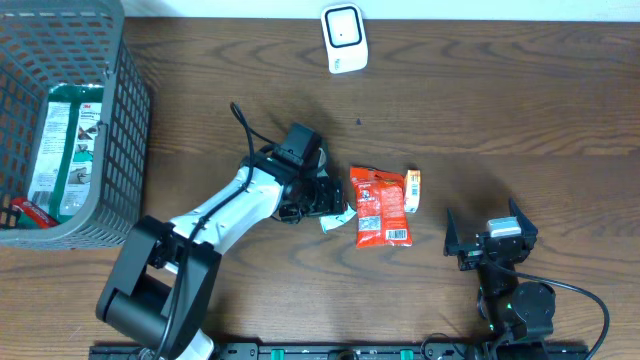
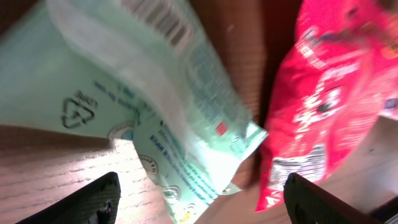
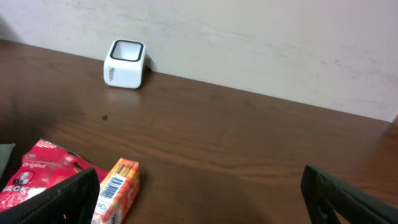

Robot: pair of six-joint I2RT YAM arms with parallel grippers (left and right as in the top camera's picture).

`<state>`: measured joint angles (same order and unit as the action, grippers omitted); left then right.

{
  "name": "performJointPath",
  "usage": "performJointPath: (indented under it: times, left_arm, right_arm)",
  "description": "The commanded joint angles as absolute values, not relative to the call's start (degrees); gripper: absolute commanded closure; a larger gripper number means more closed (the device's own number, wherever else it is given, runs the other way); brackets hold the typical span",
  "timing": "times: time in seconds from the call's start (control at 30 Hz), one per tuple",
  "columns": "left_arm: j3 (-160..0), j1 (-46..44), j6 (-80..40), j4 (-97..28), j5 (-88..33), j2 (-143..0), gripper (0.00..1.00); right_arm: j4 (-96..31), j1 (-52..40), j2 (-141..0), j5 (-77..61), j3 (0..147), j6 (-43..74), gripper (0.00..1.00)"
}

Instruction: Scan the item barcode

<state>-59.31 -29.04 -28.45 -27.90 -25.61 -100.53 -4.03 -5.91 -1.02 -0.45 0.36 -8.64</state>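
One red packet (image 1: 381,206), one orange box (image 1: 412,190), one green pouch (image 2: 155,124), one scanner (image 1: 344,38).

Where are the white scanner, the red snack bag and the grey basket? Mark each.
white scanner (image 1: 343,38): overhead view, its top face.
red snack bag (image 1: 380,205): overhead view, middle of the pack.
grey basket (image 1: 130,140): overhead view, right-hand wall.

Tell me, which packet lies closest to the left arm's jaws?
The pale green packet, right by them; the red snack bag and orange box lie farther off.
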Motion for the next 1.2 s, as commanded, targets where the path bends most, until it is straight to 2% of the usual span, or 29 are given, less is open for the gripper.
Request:
performJointPath:
  times: [0.0, 0.07, 0.13, 0.17, 0.2, 0.27, 0.3, 0.9, 1.17]
  left_arm:
    - [-62.61, -28.58, -28.08, -28.01, -25.91, -97.08, 0.16]
    - [-62.63, -28.58, -28.05, -27.99, -25.45, -95.98, 0.2]
    - [-62.63, -28.58, -28.05, -28.21, -23.09, -95.64, 0.31]
    - [-62.61, -28.58, -27.94, -28.25, -21.65, -95.57, 0.44]
    - [-62.59, -28.58, -27.62, -28.27, -20.23, -95.57, 0.63]
    - [-62.59, -28.58, -27.66, -28.25, -17.54, -95.59, 0.87]
    - [-62.59, -28.58, -27.66, -28.16, -16.84, -95.59, 0.91]
    - [-60.97, -28.84, -27.66, -26.04, -15.79, -106.43, 0.92]
    - [-61.06, -28.84, -27.66, -26.24, -15.81, -103.44, 0.89]
  right_arm:
    - [-4.29, -6.11, -0.75, -0.71, 0.32, -9.28, 0.01]
    - [-4.29, -6.09, -0.75, -0.71, 0.32, -9.28, 0.01]
    - [-4.29, -6.11, -0.75, -0.71, 0.32, -9.28, 0.01]
    - [-4.29, -6.09, -0.75, -0.71, 0.32, -9.28, 0.01]
    - [-4.29, -6.11, -0.75, -0.71, 0.32, -9.28, 0.01]
    - [-4.29, -6.09, -0.75, -0.71, 0.32, -9.28, 0.01]
    - [-4.29, -6.11, -0.75, -0.71, 0.32, -9.28, 0.01]
    - [-4.29, -6.11, -0.75, -0.71, 0.32, -9.28, 0.01]
    - [-4.29, -6.11, -0.75, -0.71, 0.32, -9.28, 0.01]
